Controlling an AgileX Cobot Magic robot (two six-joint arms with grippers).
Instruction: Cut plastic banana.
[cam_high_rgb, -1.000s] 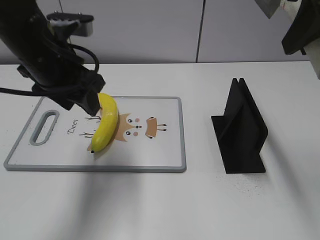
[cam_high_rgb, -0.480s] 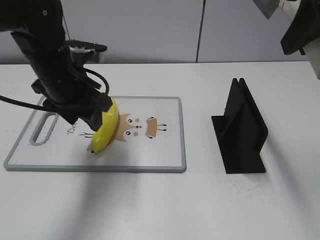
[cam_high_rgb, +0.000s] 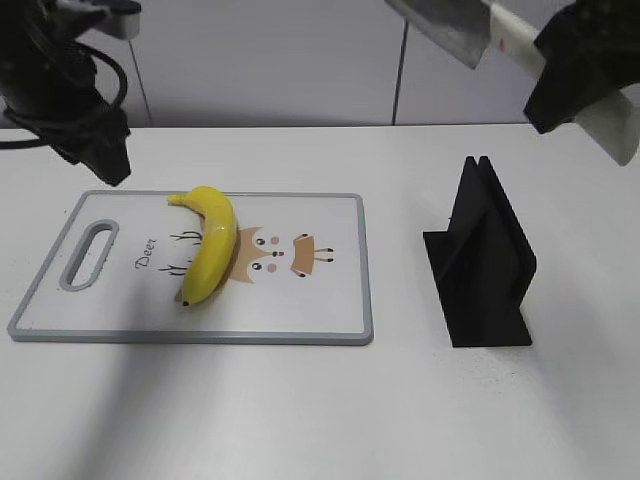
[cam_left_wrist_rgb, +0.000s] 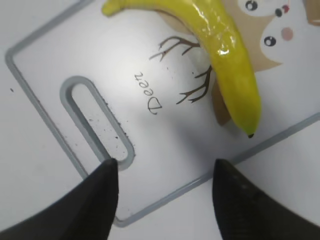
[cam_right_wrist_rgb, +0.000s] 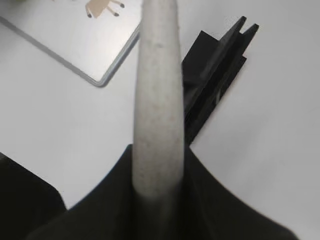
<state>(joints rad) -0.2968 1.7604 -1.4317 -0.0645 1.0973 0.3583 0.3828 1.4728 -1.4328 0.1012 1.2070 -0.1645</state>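
Observation:
The plastic banana (cam_high_rgb: 210, 243) lies on the white cutting board (cam_high_rgb: 330, 310) with a deer drawing; it also shows in the left wrist view (cam_left_wrist_rgb: 225, 60). My left gripper (cam_left_wrist_rgb: 162, 175) is open and empty, raised above the board's handle end (cam_left_wrist_rgb: 95, 120); in the exterior view it is at the upper left (cam_high_rgb: 100, 150). My right gripper (cam_high_rgb: 575, 75) is shut on a knife (cam_high_rgb: 470, 30) with a white handle (cam_right_wrist_rgb: 157, 100), held high at the upper right, blade pointing left.
A black knife stand (cam_high_rgb: 485, 255) sits on the white table to the right of the board; it also shows in the right wrist view (cam_right_wrist_rgb: 215, 70). A grey wall runs behind the table.
My left gripper moved away from the banana to the upper left. The banana rests on the board. The right gripper with the knife moved left into view.

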